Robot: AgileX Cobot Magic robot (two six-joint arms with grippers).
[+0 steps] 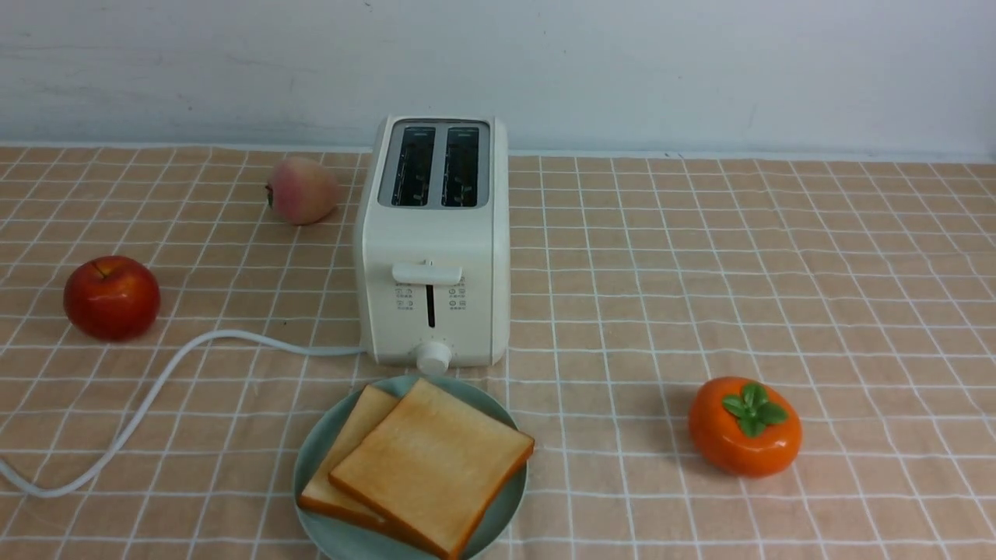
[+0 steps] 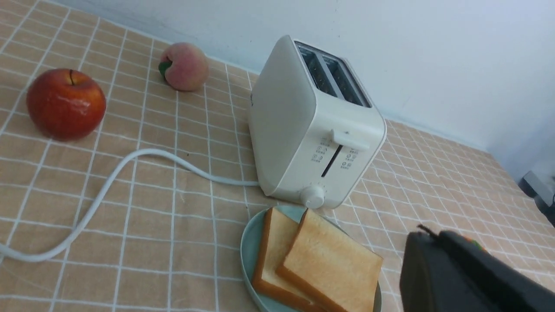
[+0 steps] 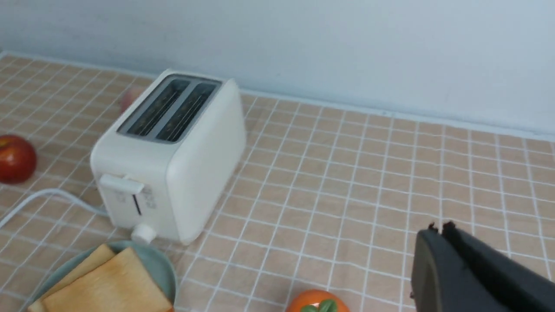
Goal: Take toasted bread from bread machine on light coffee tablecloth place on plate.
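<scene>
Two slices of toast [image 1: 432, 463] overlap on one plate [image 1: 506, 509], its near rim cut off in the front view; behind it, one toaster [image 1: 432, 257] with two empty slots stands on the cloth [image 1: 778, 272], among one apple [image 1: 111, 298], peach [image 1: 302, 190] and persimmon [image 1: 743, 428]. Left wrist view adds the left gripper [image 2: 433, 234], clenched empty, hiding most of the persimmon. Right wrist view shows the right gripper [image 3: 438, 227] clenched empty, the peach blurred.
</scene>
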